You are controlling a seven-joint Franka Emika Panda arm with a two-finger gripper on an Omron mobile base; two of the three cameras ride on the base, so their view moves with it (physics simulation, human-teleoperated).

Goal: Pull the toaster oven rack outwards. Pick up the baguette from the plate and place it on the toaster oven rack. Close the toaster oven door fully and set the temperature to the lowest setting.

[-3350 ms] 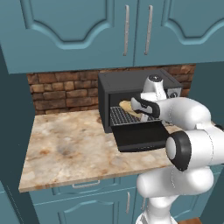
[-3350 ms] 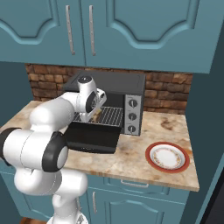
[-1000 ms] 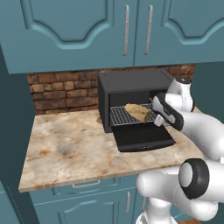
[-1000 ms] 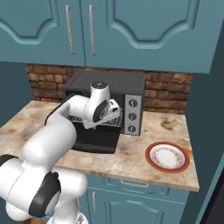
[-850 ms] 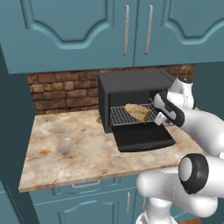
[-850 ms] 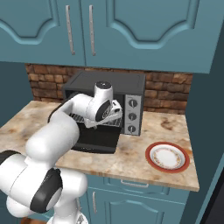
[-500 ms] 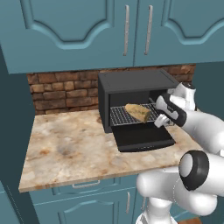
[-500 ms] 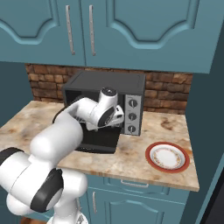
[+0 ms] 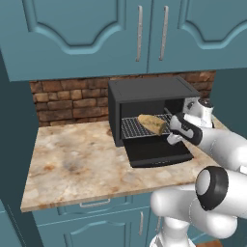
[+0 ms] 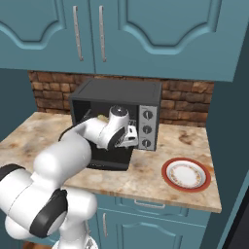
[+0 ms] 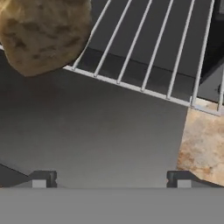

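The black toaster oven [image 9: 149, 94] stands on the counter with its door [image 9: 157, 150] folded down flat. The wire rack [image 9: 137, 128] is pulled out over the door, and the baguette [image 9: 152, 123] lies on it. My gripper [image 9: 171, 140] hangs open and empty at the rack's right front corner, just above the door. In the hand view the baguette [image 11: 39, 35] lies at the upper left on the rack [image 11: 153, 48], the dark door [image 11: 100, 131] spreads below, and my gripper [image 11: 111, 179] holds nothing. The plate [image 10: 186, 174] sits bare to the oven's right.
Silver knobs [image 10: 146, 129] line the oven's right panel. Marble counter [image 9: 72, 164] stretches to the oven's left, with a brick wall [image 9: 67, 101] behind. Blue cabinets [image 9: 96, 34] hang overhead. A strip of counter [image 11: 203, 144] shows beside the door's edge.
My hand has drawn back from the baguette and dropped lower, toward the right front of the rack. The baguette stays on the rack and the jaws stay wide.
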